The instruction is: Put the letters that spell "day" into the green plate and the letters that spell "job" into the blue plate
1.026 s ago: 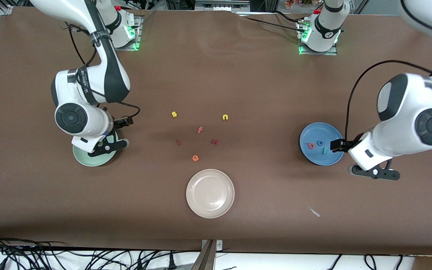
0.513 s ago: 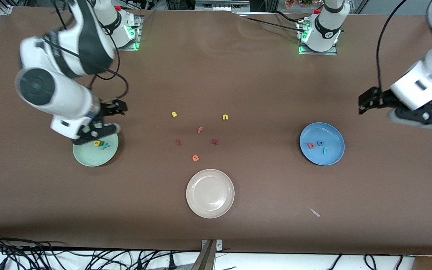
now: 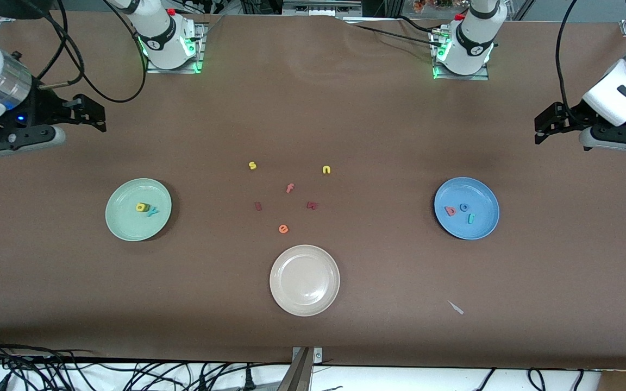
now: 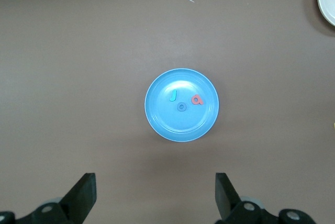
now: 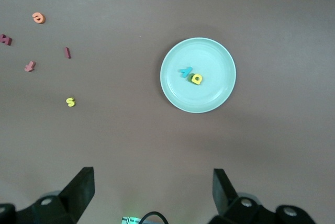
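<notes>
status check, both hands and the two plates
Left hand open, empty. Right hand open, empty. Letters in green plate and blue plate. Nothing blocking.

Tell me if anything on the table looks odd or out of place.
A small pale scrap lies on the bare table nearer the camera than the blue plate; it looks like stray litter. In the green plate only a yellow letter and a teal letter show clearly; a dark green d is partly visible.

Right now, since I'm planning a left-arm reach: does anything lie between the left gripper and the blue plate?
Nothing visible does. Only bare table lies between the open left gripper and the blue plate.
</notes>
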### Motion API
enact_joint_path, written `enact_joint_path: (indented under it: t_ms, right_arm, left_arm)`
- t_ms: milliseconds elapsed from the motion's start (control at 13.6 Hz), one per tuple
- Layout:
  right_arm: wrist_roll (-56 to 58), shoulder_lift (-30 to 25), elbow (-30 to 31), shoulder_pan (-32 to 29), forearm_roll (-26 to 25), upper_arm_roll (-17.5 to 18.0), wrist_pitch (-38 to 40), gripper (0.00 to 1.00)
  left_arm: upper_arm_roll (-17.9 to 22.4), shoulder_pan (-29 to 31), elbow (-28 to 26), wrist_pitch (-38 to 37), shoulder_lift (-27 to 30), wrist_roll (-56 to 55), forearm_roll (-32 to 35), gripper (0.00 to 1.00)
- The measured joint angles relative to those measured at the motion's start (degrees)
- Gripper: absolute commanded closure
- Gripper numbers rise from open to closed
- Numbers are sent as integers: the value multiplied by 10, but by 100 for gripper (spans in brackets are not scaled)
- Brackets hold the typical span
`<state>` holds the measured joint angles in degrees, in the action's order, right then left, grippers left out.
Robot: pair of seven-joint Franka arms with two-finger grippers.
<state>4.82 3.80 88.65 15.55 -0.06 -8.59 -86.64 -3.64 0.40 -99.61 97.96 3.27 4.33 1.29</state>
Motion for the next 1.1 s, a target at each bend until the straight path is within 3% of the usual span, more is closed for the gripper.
enact_joint_path:
  t_ms: [440,1099]
  right_arm:
    - [-49,4,10,-21,0,-8,-14,0]
    - [-49,4,12,-35,1,-9,-19,0]
  left_arm:
    - [-20,-9,11,-29,-11,-51,-2,0]
    - [-18,-4,62,-100,-16,-52,-11,0]
